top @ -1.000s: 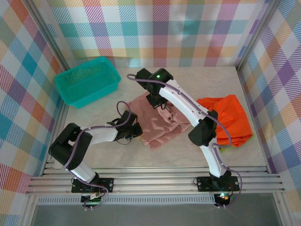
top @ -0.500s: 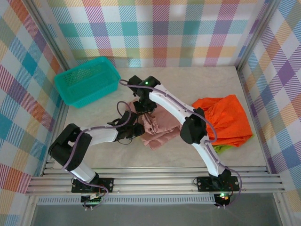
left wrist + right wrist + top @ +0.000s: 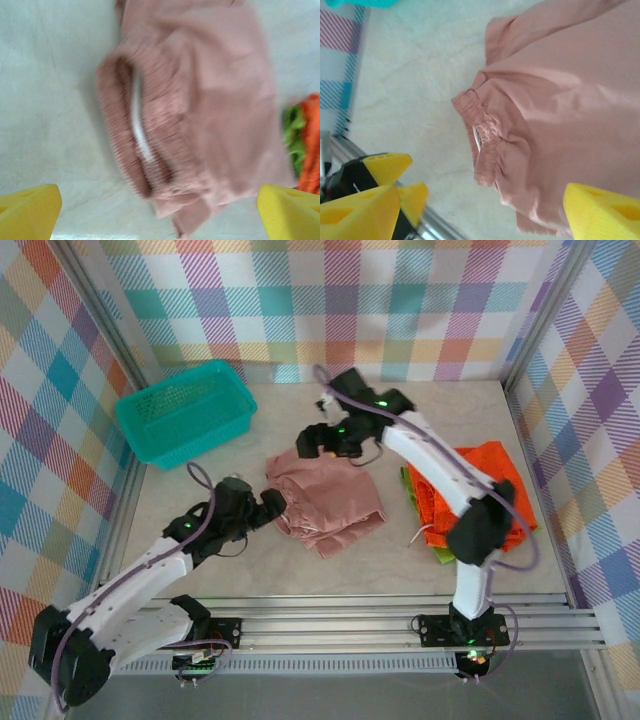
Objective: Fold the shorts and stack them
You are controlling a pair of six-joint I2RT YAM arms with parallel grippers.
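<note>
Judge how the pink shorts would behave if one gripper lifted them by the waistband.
Probably floppy: the pink shorts lie in soft creased folds, so they would likely drape and unfold. The gathered waistband looks thicker, likely the firmer grip.

Pastel plaid walls (image 3: 400, 300) in pink, teal, yellow and purple enclose the cell on three sides, with pale metal posts (image 3: 547, 318) at the back corners. The tabletop (image 3: 250, 565) is a pale, mottled cream, evenly lit, and silver rails (image 3: 330, 625) run along its near edge
</note>
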